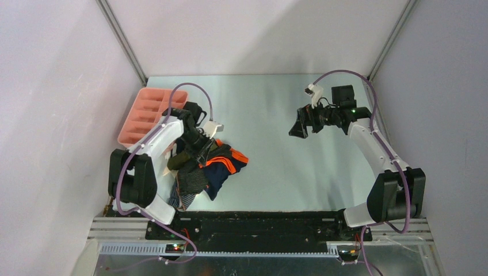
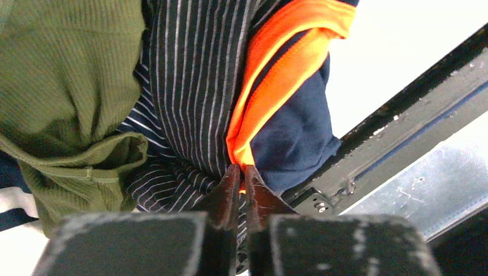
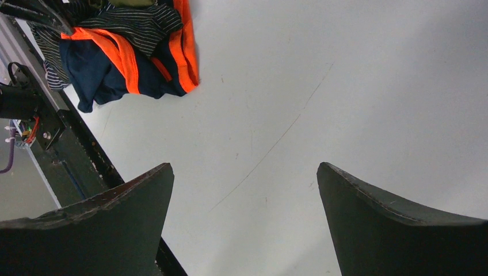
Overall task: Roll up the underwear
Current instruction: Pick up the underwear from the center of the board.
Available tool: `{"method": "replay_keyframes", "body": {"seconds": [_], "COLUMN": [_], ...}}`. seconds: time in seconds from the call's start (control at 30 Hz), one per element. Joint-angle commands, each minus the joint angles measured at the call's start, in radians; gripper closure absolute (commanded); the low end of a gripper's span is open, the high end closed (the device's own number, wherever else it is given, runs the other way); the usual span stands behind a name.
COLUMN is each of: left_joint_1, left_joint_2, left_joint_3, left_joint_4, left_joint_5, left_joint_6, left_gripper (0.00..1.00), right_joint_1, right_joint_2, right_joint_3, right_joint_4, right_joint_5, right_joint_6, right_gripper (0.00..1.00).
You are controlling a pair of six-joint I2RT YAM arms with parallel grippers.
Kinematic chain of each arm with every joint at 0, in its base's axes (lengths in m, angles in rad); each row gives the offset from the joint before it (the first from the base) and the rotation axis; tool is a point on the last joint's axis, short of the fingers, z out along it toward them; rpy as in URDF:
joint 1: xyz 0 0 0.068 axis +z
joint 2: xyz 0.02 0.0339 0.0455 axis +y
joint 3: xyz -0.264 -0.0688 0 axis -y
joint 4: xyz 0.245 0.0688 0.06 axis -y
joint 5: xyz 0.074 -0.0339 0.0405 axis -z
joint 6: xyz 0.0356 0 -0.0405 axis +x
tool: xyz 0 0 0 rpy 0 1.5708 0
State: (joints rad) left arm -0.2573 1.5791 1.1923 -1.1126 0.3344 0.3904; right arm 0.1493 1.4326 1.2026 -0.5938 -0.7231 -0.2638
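Top view, underwear: one loose heap on the left side of the table, close to my left arm.
Top view, pink tray: far left corner, just behind the heap.
Top view, left gripper: lowered into the top of the heap.
Top view, right gripper: held over bare table on the right, well apart from the heap.
Left wrist view, my left jaws: drawn almost together, pinching cloth at the low end of the orange band on the navy briefs.
Left wrist view, striped briefs: dark with thin white lines, touching the orange band on its left.
Left wrist view, olive briefs: ribbed, bunched, left of the striped pair.
Right wrist view, my right fingers: spread wide, nothing between them but table.
Right wrist view, heap: upper left corner, navy and orange underneath, striped cloth lying over it.
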Motion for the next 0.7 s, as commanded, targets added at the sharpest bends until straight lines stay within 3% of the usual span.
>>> {"method": "replay_keyframes", "body": {"seconds": [0.0,0.13,0.33,0.47,0.67], "left_joint_1": [-0.003,-0.002,-0.003,-0.050,-0.161], "left_joint_2": [-0.022,-0.076,-0.163,-0.088,0.147], "left_joint_3": [0.089,0.164,0.227,0.329,0.544], "left_joint_4": [-0.030,-0.032,0.159,0.254,0.407], "left_joint_5": [0.113,0.266,0.379,0.455,0.501], "left_joint_6": [0.036,0.082,0.149,0.078,-0.064], "left_gripper": [0.99,1.00,1.00,1.00,1.00], "right_joint_1": [0.004,0.003,-0.005,-0.010,-0.021], "right_joint_2": [-0.018,-0.018,-0.024,-0.024,-0.033], "right_joint_3": [-0.009,-0.010,-0.009,-0.011,-0.011], "right_joint_4": [0.022,0.019,0.021,0.027,0.018], "right_joint_5": [-0.015,-0.016,-0.013,-0.015,-0.015], "right_joint_6": [-0.010,-0.013,-0.013,-0.005,-0.007], "right_gripper": [0.01,0.01,0.00,0.01,0.01]}}
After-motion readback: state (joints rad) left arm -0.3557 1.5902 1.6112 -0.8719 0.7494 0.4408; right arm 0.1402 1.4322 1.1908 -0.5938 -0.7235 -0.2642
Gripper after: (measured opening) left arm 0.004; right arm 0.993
